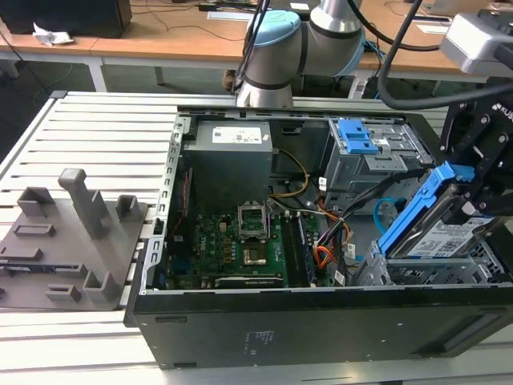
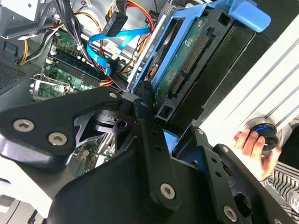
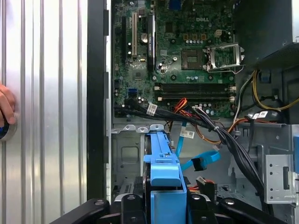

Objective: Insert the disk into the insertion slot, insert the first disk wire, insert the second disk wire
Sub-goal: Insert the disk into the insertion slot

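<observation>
The black two-fingered claw (image 3: 164,206) is clamped on the disk (image 1: 447,237), a flat silver-grey drive with a white label framed by a bright blue plastic carrier. One black finger (image 2: 145,95) presses against the carrier's edge. The disk hangs tilted, its low end at the mouth of the insertion slot (image 1: 417,277), the rectangular silver sheet-metal cage with perforated walls, and its high end is well above the cage.

Judging from that tilt, the step in hand is seating the disk, which is barely begun. Doing it well means levelling the carrier with the cage walls before pushing, since the slot looks only slightly wider than the disk and a skewed entry would likely jam. The push should be slow and straight along the cage.

Just beside the cage lie a flat bright blue ribbon cable (image 3: 211,158) and a bundle of black wires (image 3: 233,144). These should stay outside the cage so that nothing is pinched under the carrier. A person's hand (image 2: 253,147) rests on the ribbed metal table (image 3: 46,116), well apart from the cage.
</observation>
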### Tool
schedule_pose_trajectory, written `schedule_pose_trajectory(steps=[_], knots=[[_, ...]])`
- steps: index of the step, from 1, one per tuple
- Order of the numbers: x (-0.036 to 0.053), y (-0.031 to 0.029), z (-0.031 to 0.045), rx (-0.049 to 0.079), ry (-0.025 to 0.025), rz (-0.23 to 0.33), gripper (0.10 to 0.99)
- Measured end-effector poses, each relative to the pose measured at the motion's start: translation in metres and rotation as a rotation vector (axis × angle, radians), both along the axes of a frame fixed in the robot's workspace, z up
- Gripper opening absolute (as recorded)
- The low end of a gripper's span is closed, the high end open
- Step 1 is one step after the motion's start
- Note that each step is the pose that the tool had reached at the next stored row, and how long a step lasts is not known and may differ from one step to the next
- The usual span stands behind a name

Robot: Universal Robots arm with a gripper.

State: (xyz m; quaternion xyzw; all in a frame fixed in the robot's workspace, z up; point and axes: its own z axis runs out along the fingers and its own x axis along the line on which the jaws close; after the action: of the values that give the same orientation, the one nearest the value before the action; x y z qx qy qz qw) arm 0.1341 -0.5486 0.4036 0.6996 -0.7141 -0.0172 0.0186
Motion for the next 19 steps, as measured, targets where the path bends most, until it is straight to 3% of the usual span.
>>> schedule_pose_trajectory(steps=[2,10,11,15,16,17,18,19], knots=[[0.0,0.0,-0.0067,0.0,0.0003,0.0,0.365],[0.0,0.0,-0.0074,0.0,0.0003,0.0,0.373],[0.0,0.0,-0.0075,0.0,0.0003,0.0,0.439],[0.0,0.0,-0.0075,0.0,0.0003,0.0,0.439],[0.0,0.0,-0.0076,0.0,0.0003,0.0,0.42],[0.0,0.0,-0.0076,0.0,0.0003,0.0,0.294],[0.0,0.0,-0.0076,0.0,0.0003,0.0,0.294],[0.0,0.0,-0.0076,0.0,0.0003,0.0,0.173]])
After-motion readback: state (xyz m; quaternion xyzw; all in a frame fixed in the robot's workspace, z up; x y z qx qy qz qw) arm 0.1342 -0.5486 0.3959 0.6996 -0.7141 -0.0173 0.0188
